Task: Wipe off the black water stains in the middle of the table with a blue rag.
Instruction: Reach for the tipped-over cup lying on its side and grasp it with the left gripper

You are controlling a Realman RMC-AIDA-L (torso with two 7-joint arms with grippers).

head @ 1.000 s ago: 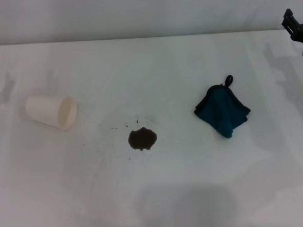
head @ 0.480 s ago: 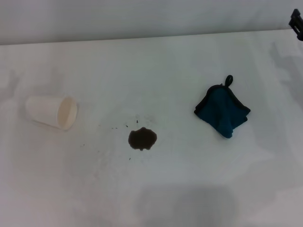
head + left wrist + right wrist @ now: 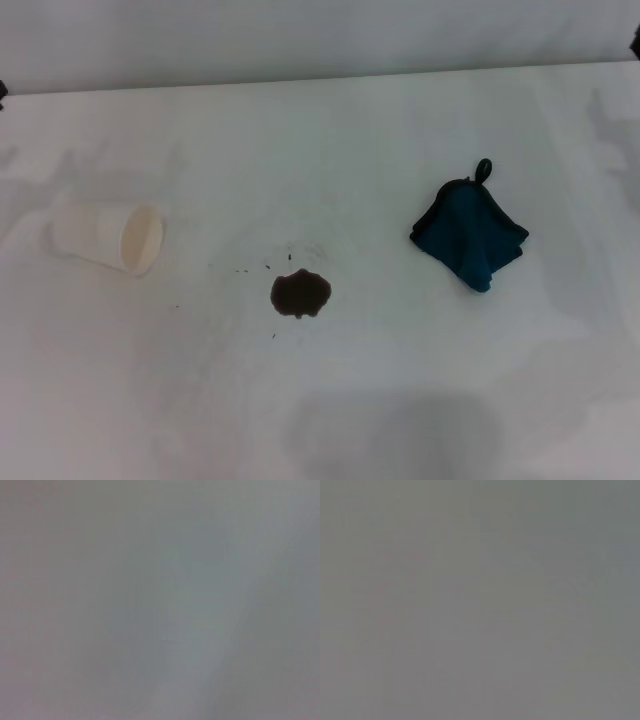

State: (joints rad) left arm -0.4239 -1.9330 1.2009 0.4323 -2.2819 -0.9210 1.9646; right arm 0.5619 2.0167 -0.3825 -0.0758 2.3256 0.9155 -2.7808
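Note:
The black water stains (image 3: 300,293) form a small dark blotch with tiny specks around it, near the middle of the white table (image 3: 330,150). The blue rag (image 3: 468,235) lies bunched to the right of the stain, its black loop pointing to the far side. Nothing touches either one. Only a dark sliver of my right gripper (image 3: 637,42) shows at the far right edge of the head view. A dark sliver of my left gripper (image 3: 2,92) shows at the far left edge. Both are far from the rag. Both wrist views show only plain grey.
A white paper cup (image 3: 110,238) lies on its side at the left of the table, its mouth facing the stain. The table's far edge meets a grey wall (image 3: 300,35).
My right gripper has drawn back to the right and almost left the head view. A dark sliver of the left gripper has appeared at the left edge. Rag, stain and cup have not moved.

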